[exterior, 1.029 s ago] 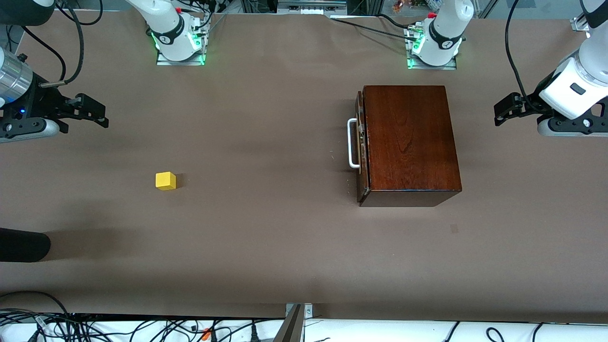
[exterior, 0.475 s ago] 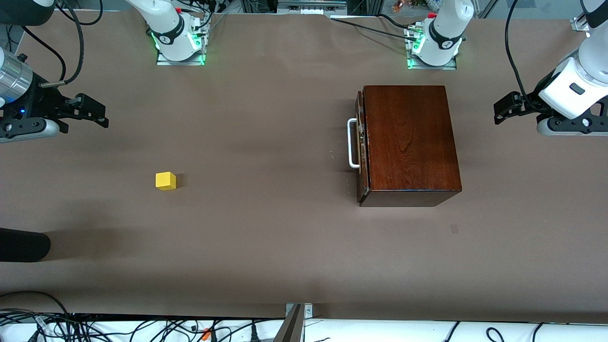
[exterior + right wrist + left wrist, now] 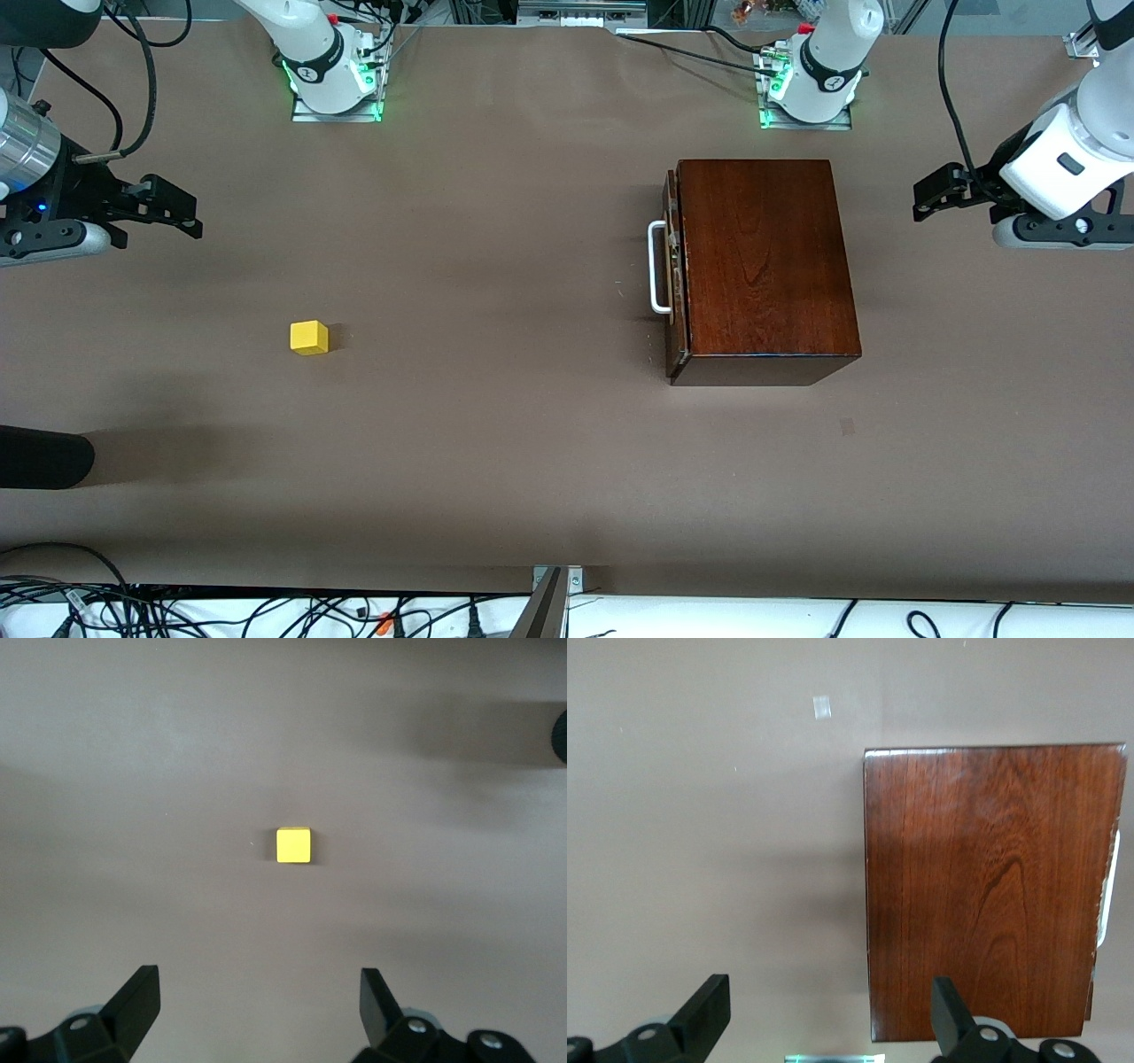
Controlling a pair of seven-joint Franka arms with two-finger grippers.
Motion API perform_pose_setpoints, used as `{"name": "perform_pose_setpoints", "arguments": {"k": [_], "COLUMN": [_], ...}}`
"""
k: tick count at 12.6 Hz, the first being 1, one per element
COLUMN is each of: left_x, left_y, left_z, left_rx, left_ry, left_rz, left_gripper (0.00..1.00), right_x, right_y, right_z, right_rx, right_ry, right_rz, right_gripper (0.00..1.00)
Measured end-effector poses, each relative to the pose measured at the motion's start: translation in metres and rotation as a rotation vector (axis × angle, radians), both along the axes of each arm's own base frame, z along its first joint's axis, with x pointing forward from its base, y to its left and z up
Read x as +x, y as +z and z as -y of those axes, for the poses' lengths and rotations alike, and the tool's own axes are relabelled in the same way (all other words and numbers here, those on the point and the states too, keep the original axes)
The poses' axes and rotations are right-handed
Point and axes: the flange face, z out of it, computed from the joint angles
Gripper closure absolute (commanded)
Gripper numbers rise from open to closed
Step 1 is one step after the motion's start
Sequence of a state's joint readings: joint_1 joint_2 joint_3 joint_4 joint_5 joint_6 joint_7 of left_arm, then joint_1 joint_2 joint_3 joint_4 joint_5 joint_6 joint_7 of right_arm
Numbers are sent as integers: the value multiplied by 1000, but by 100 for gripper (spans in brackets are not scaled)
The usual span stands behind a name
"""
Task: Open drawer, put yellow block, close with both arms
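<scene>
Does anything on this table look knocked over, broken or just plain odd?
Nothing stands out. The wooden box sits flat with its drawer shut. The yellow block rests alone toward the right arm's end of the table. Both the left gripper and the right gripper are open and empty.

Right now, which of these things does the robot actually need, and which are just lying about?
Needed:
- drawer, shut, in the wooden box
- yellow block, toward the right arm's end
- left gripper, open
- right gripper, open

Lying about:
- cables along the table's near edge
- dark object at the table's edge
</scene>
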State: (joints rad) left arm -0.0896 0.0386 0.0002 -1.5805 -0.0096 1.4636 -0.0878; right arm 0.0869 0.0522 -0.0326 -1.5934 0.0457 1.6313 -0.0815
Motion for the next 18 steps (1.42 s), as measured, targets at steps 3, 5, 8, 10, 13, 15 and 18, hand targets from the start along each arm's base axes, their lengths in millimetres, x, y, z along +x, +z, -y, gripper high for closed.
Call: {"name": "perform_pose_setpoints", "arguments": {"k": [3, 5, 8, 10, 13, 15, 18], "left_x": [0, -4, -8, -9, -12, -18, -26], "left_y": [-11, -18, -38, -62, -112, -152, -187], "left_z": [19, 63, 147, 204, 284, 327, 371], "left_rx": [1, -3, -5, -22, -58, -34, 32], "left_ry": [-37, -108, -122, -90, -33, -48, -67], "left_rz": [-49, -61, -45, -21, -1, 8, 27], "left_gripper": [0, 0, 0, 0, 0, 0, 0], "right_x": [0, 0, 0, 0, 0, 0, 0], "right_y": [0, 0, 0, 0, 0, 0, 0], "right_z": [0, 1, 1, 1, 1, 1, 1], "right_rx": [0, 0, 0, 0, 0, 0, 0], "right_ry": [0, -1, -1, -2, -2, -2, -2], "right_rz": [0, 0, 0, 0, 0, -1, -1], "right_gripper": [0, 0, 0, 0, 0, 0, 0]}}
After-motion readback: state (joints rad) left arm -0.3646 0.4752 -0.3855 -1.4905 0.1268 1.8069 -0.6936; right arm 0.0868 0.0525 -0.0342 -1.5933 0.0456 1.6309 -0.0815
